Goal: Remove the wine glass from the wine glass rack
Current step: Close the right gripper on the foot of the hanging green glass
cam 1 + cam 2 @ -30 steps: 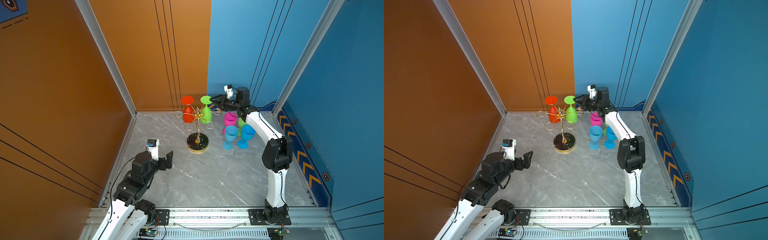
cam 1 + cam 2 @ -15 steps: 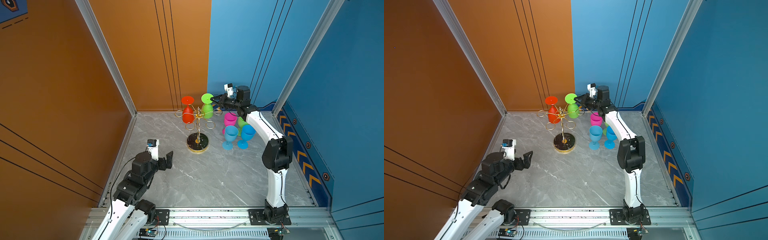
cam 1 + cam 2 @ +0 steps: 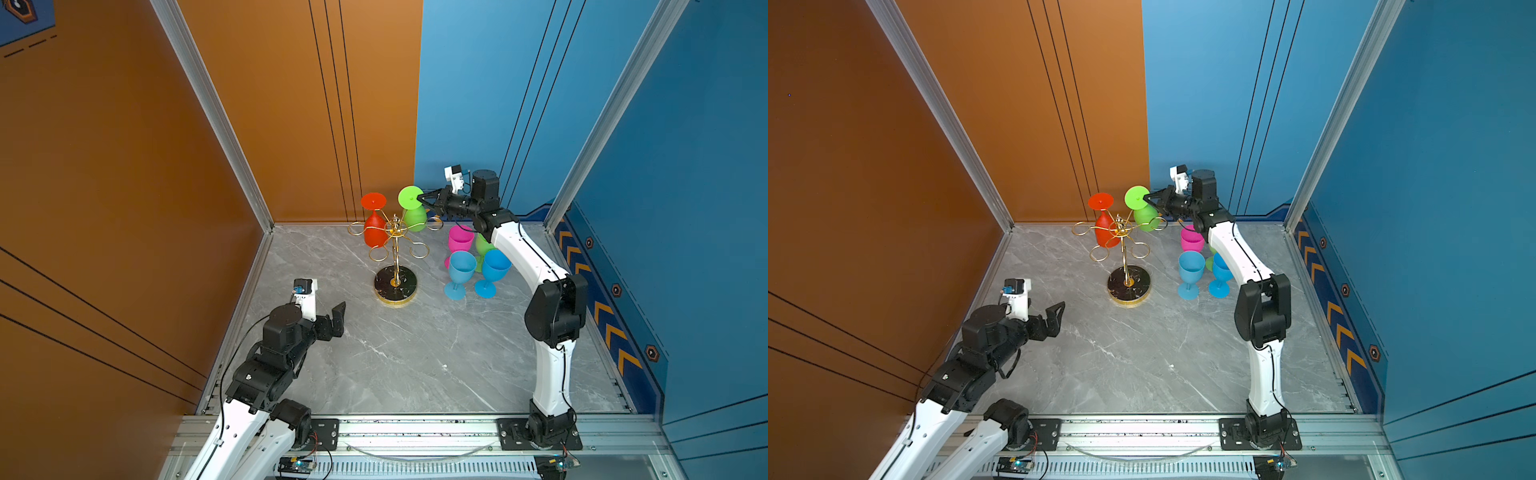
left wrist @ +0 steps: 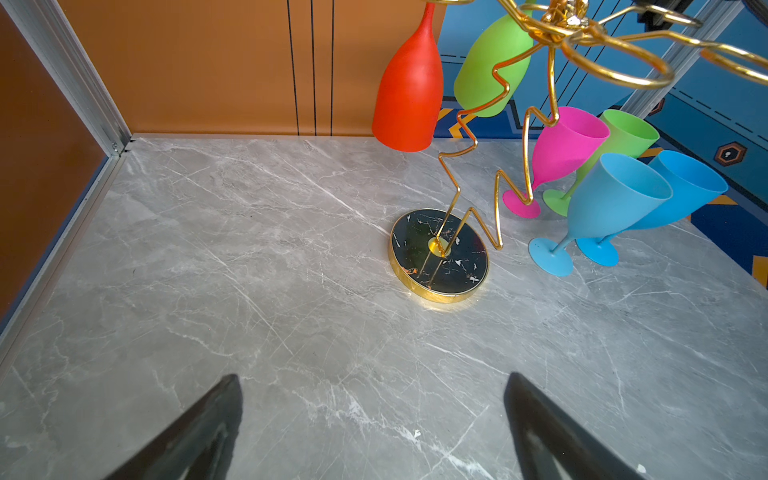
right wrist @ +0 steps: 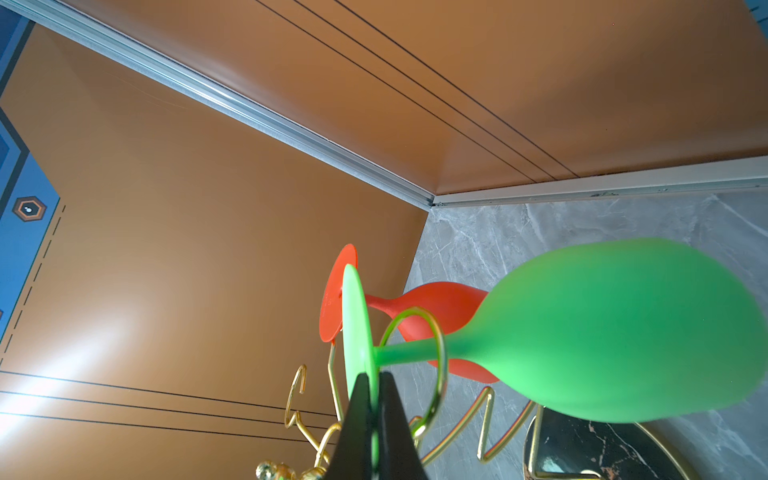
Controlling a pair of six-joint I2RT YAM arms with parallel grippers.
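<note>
1. two black fingers (image 4: pixel 540 419) of the left gripper (image 4: pixel 373 380) stand spread wide with nothing between them. it hovers well above the grey marble table (image 3: pixel 415 353) near the left wall, well apart from the rack.
2. the wine glass rack (image 3: pixel 397 257) stands upright at the middle back of the table, on its round black gold-rimmed base (image 3: pixel 395 286).
3. a red wine glass (image 3: pixel 375 233) hangs upside down from a loop on the rack's rear left side, foot uppermost.
4. just right of it, the green wine glass (image 3: pixel 414 218) is also upside down but tilted. its stem passes through a gold loop (image 5: pixel 415 353), and its round foot (image 5: pixel 353 324) appears lifted a little clear of that loop.
5. the right gripper (image 5: pixel 374 399) reaches in from the right at the height of the rack's top. its jaws are pinched tight on the rim of the green foot.
6. four glasses stand upright close together on the table right of the rack. a pink glass (image 3: pixel 460 239) is at the back, beside a green goblet (image 3: pixel 482 245) half hidden by the right arm. two blue glasses (image 3: pixel 461 266) stand in front.
</note>
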